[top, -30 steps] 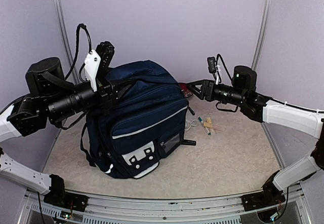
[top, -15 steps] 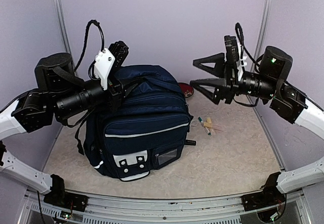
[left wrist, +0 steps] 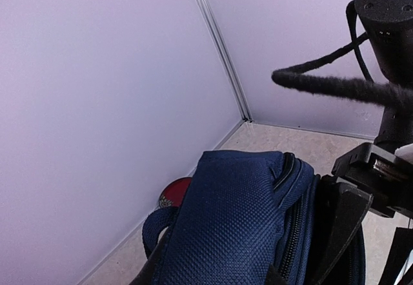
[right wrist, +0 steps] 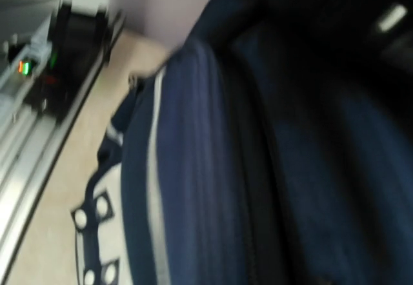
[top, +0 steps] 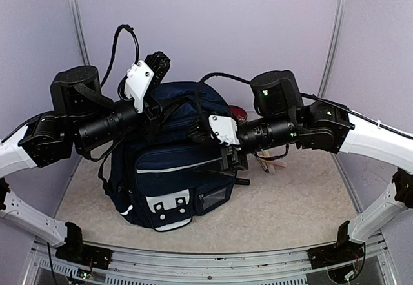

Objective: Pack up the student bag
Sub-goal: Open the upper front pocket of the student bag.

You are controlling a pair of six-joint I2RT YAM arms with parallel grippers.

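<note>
The student bag, navy blue with a white dotted patch, stands upright in the middle of the table. My left gripper is at the bag's top rear and is shut on the fabric there; in the left wrist view the navy weave fills the space between its fingertips. My right gripper is against the bag's upper front with the jaws apart and nothing in them. The right wrist view is blurred and shows the bag's front with a white stripe and the patch; its fingers do not show.
A red round thing lies behind the bag by the back wall, and also shows in the left wrist view. Small pens and sticks lie right of the bag, partly under my right arm. Walls close in the back and sides.
My right arm has swung left from above the table's right side down to the bag's front. My left gripper has kept its height at the bag's top; the bag stands straighter.
</note>
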